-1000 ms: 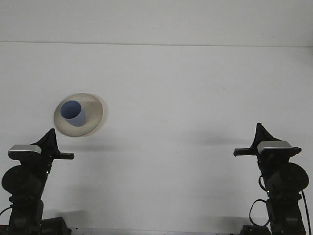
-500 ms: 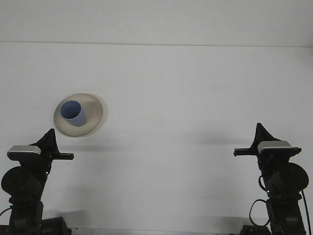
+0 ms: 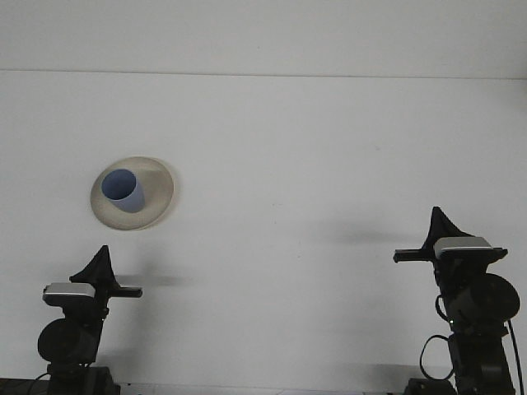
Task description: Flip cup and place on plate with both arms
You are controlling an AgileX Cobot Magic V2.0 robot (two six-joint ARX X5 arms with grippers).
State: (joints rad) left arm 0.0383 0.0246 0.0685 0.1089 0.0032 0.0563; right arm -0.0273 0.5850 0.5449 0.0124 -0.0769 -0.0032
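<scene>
**Operator:** How far along are we?

**Observer:** As far as you can judge from the front view, the job looks essentially finished. The blue cup (image 3: 123, 189) stands mouth-up on the cream plate (image 3: 156, 202), at the left of the white surface (image 3: 329, 164). Nothing appears left but parking the arms.

**Operator:** And the grippers?

**Observer:** The left gripper (image 3: 100, 262) sits low near the front edge, below the plate and well apart from it. The right gripper (image 3: 436, 224) is at the far right. Neither holds anything, but you can't tell how far either is open from this angle.

**Operator:** Any labels to read?

**Observer:** None you can make out.
</scene>
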